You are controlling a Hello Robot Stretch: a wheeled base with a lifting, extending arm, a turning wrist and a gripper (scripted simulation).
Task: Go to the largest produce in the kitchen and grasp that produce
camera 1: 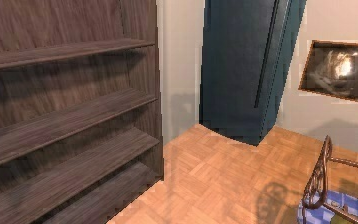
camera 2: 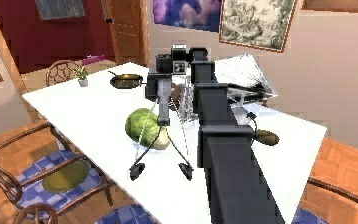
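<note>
On the white table (camera 2: 87, 105): a big round green veggie (camera 2: 142, 125) sits near the middle. It looks like the biggest food there, so likely the one to grab.
Claw (camera 2: 160, 170): right by the green veggie, so the arm (camera 2: 227, 150) reaches out over the table. It is open and grips nothing.

wood shelves (camera 1: 67, 110), white table (camera 2: 77, 108), pan (camera 2: 126, 79), potted plant (camera 2: 81, 75)
</note>
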